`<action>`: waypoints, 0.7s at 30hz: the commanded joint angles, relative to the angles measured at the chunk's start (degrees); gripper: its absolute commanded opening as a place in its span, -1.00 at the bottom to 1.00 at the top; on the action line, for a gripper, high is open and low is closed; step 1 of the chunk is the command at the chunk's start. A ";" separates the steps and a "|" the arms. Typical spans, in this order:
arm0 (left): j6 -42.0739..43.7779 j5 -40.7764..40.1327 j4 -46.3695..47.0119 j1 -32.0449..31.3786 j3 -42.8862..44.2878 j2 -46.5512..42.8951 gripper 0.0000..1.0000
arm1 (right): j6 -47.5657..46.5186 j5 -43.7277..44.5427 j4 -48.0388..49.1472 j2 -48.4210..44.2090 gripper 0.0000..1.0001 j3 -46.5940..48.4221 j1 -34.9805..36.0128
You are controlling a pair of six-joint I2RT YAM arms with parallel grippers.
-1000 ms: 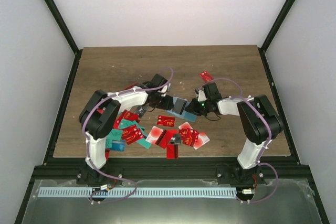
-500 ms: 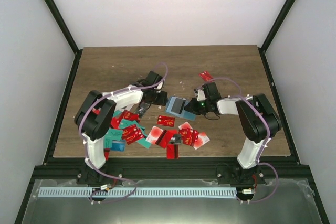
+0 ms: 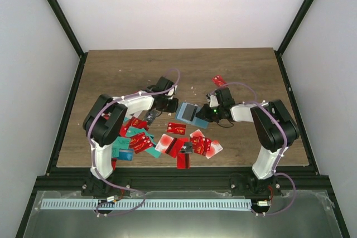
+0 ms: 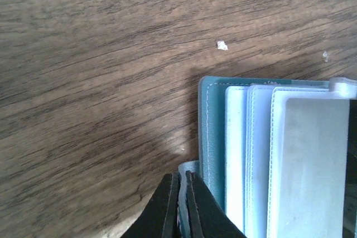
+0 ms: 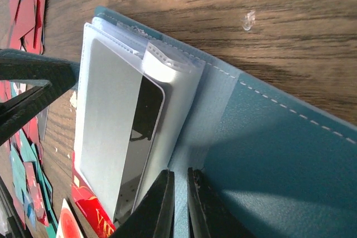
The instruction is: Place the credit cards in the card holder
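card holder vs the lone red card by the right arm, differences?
Colour: the card holder is teal-blue with pale inner panels; the lone red card is red. Build: the holder is thick and layered, the card thin and flat. State: the left pincer pinches the edge of the holder's cover and the right pincer is at the cover; the card lies free. Both are rectangular, on the table.

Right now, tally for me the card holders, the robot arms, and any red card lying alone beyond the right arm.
card holder: 1
robot arms: 2
lone red card: 1
Total: 4
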 commanded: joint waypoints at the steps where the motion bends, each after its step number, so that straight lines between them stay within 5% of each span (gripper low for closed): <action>1: -0.03 -2.26 -2.76 -0.34 1.99 -5.33 -0.92 | -1.62 2.18 -4.43 -1.53 -0.80 1.28 0.21; 10: -0.09 -7.84 -13.95 -2.27 8.20 -10.16 -0.92 | -1.37 7.58 -11.07 -11.97 -0.55 -0.22 -0.16; 21: -2.33 -7.39 -16.87 -9.25 17.73 -1.86 -0.92 | -2.62 10.82 -15.49 -24.58 -0.42 -5.37 -2.13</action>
